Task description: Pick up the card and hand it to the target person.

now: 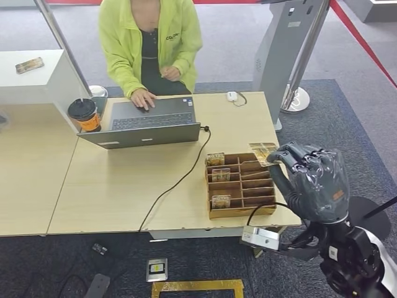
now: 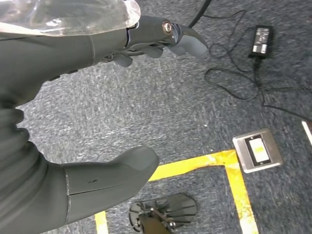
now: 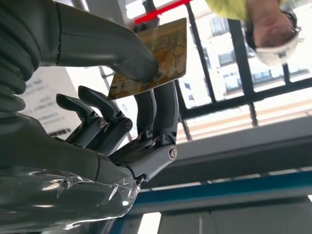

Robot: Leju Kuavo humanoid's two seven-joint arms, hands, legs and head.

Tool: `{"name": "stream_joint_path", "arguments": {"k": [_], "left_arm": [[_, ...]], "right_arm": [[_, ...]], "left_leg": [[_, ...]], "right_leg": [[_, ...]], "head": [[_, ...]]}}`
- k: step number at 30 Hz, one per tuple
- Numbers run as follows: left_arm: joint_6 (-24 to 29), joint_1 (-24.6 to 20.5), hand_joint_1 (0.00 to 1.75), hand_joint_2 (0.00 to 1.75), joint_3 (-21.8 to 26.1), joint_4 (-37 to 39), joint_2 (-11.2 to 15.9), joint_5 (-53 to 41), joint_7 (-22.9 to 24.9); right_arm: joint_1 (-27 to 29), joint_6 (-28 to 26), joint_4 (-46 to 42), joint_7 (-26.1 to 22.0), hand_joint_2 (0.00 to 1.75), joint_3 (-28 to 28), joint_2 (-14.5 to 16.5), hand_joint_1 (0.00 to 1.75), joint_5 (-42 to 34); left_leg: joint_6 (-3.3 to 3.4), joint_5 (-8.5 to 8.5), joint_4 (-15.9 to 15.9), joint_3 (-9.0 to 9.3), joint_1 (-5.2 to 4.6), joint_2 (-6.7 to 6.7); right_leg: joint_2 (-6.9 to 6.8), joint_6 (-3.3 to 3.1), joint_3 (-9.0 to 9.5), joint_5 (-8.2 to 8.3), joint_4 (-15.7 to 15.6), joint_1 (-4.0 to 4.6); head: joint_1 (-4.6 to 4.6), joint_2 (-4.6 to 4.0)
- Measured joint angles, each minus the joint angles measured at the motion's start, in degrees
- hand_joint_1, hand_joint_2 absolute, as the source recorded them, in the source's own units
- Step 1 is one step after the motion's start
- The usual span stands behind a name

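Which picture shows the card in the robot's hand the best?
The right wrist view. There the card is big and close, pinched between the right hand's thumb and fingers. The head view shows the card small, above the wooden box. The left wrist view looks at the carpet.

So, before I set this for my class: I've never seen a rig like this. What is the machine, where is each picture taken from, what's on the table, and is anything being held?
It is a humanoid robot with two arms ending in fingered hands. The wide picture is from a camera on its head, looking down at a wooden table. The other two come from cameras at its wrists. On the table sit a laptop, a coffee cup, a mouse and a wooden tray with cards standing in it. A person in a yellow-green jacket sits at the laptop. The right hand pinches a card between thumb and fingers. The left hand hangs empty above the carpet.
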Motion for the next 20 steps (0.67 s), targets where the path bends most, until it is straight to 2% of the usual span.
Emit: {"name": "stream_joint_path", "arguments": {"k": [6,12,16,20], "left_arm": [[-1.64,-2.95,0.0,1.75,-1.96,0.0,-0.6,-2.57,1.73],[-2.16,-5.11,0.0,1.75,-4.02,0.0,-1.08,-3.39,2.63],[-1.92,-5.51,0.0,1.75,-4.74,0.0,-1.2,-3.27,2.85],[-1.89,-5.52,0.0,1.75,-5.39,0.0,-1.19,-3.24,2.99]], "right_arm": [[-15.76,-5.27,13.58,-1.82,1.75,4.0,1.94,1.75,-6.98],[-30.67,-9.53,36.37,-5.16,1.75,9.24,7.9,1.75,-12.38],[-37.92,-10.49,50.44,-6.11,1.75,11.9,12.52,1.75,-13.68],[-42.07,-10.91,60.69,-5.56,1.75,13.57,15.93,1.75,-13.96]], "left_leg": [[0.0,0.21,-0.02,-0.12,0.01,0.03],[-0.05,0.39,-0.02,-0.3,0.01,-0.2],[-0.08,0.45,-0.02,-0.39,0.01,-0.36],[-0.09,0.46,-0.02,-0.47,0.01,-0.44]], "right_leg": [[0.02,-0.04,-0.06,0.19,0.02,0.01],[-0.16,-0.06,-0.2,0.28,0.08,0.04],[-0.29,-0.07,-0.29,0.28,0.1,0.05],[-0.38,-0.08,-0.37,0.27,0.1,0.11]], "head": [[-0.01,0.0],[-0.02,0.0],[-0.06,0.0],[-0.07,0.0]]}}
